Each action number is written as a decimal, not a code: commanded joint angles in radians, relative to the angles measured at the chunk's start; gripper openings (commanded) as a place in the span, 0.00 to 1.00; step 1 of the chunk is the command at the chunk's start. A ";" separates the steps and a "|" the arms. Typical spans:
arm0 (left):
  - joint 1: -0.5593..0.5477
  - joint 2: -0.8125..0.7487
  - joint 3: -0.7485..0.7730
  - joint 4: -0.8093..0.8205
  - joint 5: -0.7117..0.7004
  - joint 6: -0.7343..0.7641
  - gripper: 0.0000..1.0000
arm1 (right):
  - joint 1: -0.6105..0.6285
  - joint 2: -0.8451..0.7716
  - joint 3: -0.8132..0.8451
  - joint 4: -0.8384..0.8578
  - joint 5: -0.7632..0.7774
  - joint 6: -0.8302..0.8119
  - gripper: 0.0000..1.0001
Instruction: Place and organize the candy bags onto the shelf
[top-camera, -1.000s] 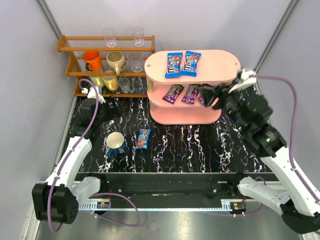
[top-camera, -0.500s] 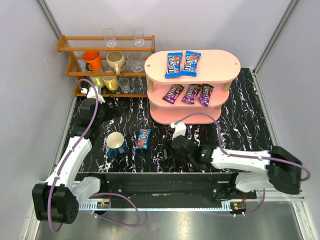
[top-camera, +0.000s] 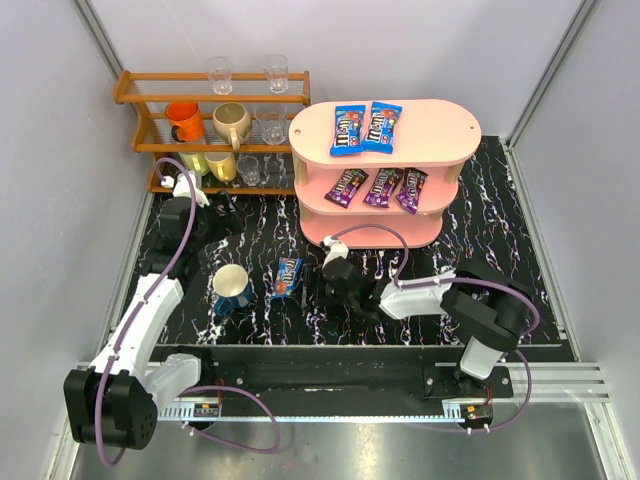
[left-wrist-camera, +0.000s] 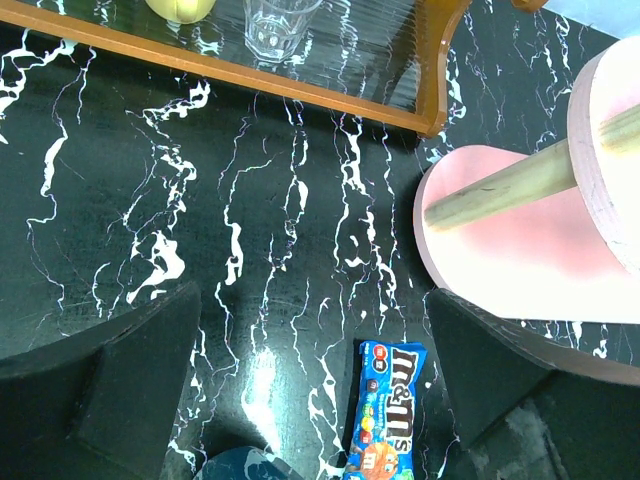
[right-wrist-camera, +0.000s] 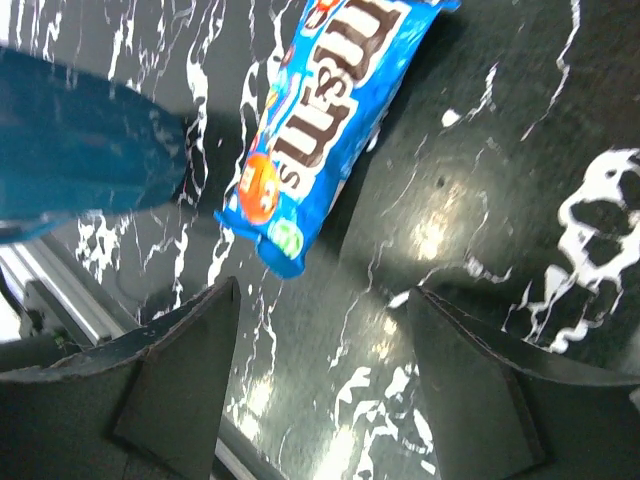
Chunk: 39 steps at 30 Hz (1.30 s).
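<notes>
The pink shelf (top-camera: 440, 125) holds two blue candy bags (top-camera: 348, 130) (top-camera: 381, 126) on its top board and three purple-brown bags (top-camera: 347, 187) (top-camera: 382, 186) (top-camera: 411, 189) on the middle board. One blue bag (top-camera: 287, 277) lies flat on the table, also in the left wrist view (left-wrist-camera: 390, 410) and the right wrist view (right-wrist-camera: 330, 120). My right gripper (top-camera: 320, 285) (right-wrist-camera: 322, 295) is open and empty, low over the table just right of that bag. My left gripper (top-camera: 208, 220) (left-wrist-camera: 312, 300) is open and empty, above the table left of the shelf.
A dark blue mug (top-camera: 232, 288) (right-wrist-camera: 80, 150) stands just left of the loose bag. The wooden rack (top-camera: 135, 95) with mugs and glasses is at the back left. The shelf's bottom board (left-wrist-camera: 520, 250) is close on the left gripper's right.
My right arm left the shelf's middle tier, where the third purple bag now lies, and swung down and left to the table beside the loose blue bag. The left arm has not moved.
</notes>
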 joint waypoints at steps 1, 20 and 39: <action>0.006 -0.025 0.037 0.037 -0.010 0.011 0.99 | -0.059 0.057 0.011 0.173 -0.094 0.085 0.76; 0.006 -0.033 0.037 0.033 -0.019 0.014 0.99 | -0.085 0.196 0.088 0.164 -0.180 0.088 0.56; 0.006 -0.033 0.037 0.036 -0.013 0.013 0.99 | -0.089 -0.130 -0.087 -0.061 -0.235 -0.095 0.00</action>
